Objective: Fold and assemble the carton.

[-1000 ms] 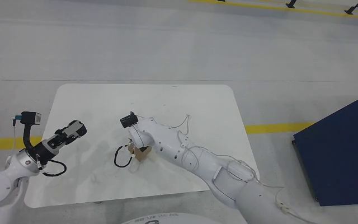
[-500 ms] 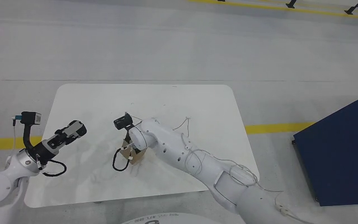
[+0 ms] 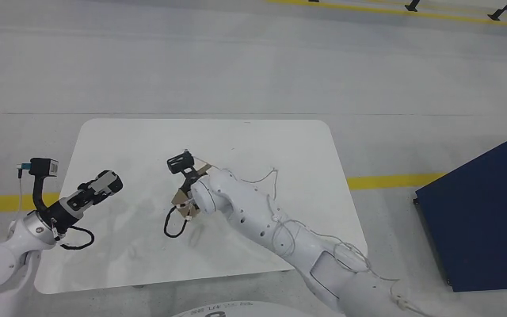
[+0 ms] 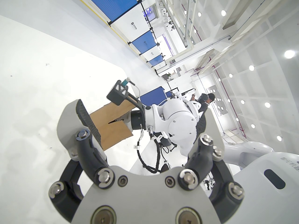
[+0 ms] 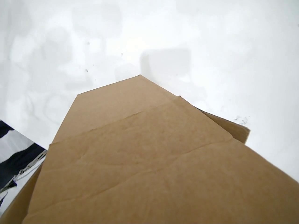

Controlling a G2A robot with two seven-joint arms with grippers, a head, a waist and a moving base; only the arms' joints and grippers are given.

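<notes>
Brown cardboard carton (image 5: 151,152) is seen around mid white table (image 3: 277,143), at the right gripper (image 4: 121,121) — hidden behind cardboard in its own view, so the grip can't be told. Left gripper (image 4: 143,115) is spread wide, well apart.

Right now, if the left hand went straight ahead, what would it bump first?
The left hand would probably meet the carton at the right arm's wrist first; depth is unclear.

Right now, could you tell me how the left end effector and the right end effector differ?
The left end effector is open and empty, over the left of the white table; the right end effector is mid-table, against the carton. Both are over the table.
</notes>
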